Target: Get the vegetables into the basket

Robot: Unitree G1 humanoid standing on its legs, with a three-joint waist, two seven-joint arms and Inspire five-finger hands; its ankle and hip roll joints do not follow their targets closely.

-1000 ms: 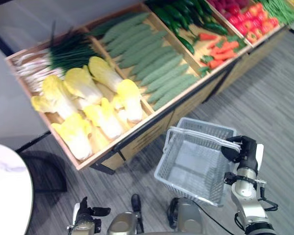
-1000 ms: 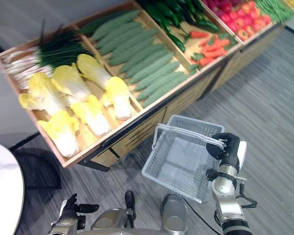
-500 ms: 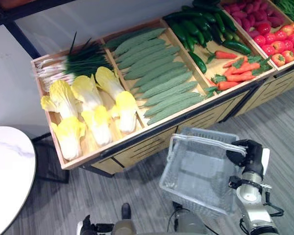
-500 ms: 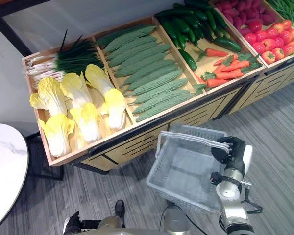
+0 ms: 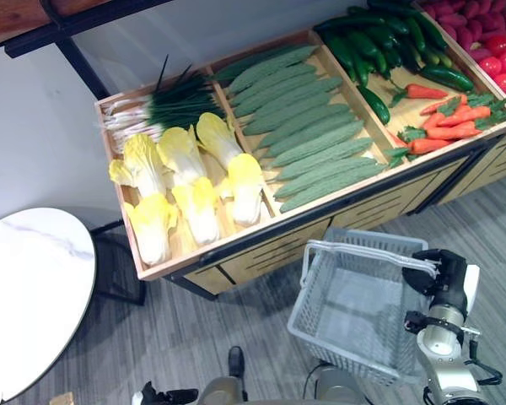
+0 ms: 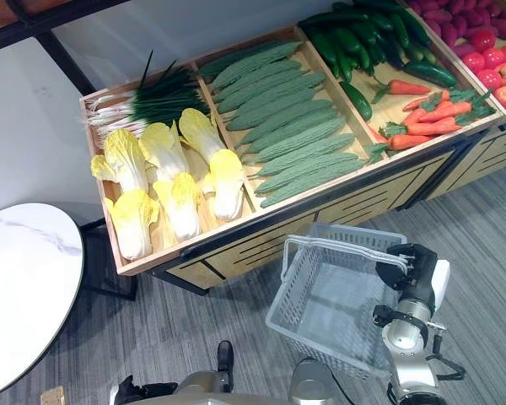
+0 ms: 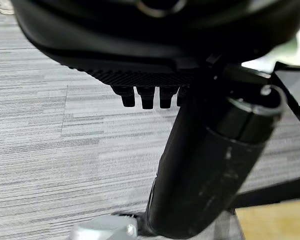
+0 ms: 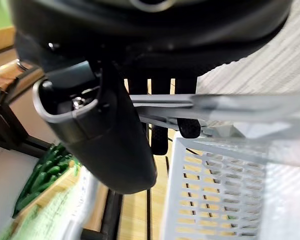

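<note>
Basket (image 5: 354,304): hangs from right hand (image 5: 434,270), fingers curled round handle (image 8: 230,107).
Left hand (image 7: 155,75): low, fingers spread, empty.
Vegetables (image 5: 316,139): on shelf (image 5: 261,240) beyond basket, lying diagonally, nearer left.

The basket (image 5: 354,304) was pale perforated plastic, the produce stand (image 5: 261,253) matt bare wood, the round desk (image 5: 29,295) glossy white marble, the floor (image 5: 152,337) coarse grey carpet.

Bright even light overhead, soft shadows, wrist views blurred up close

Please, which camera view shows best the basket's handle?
The left eye view: the whole handle runs across the basket to the right hand. The right eye view matches. The right wrist view shows a short stretch under curled fingers.
</note>
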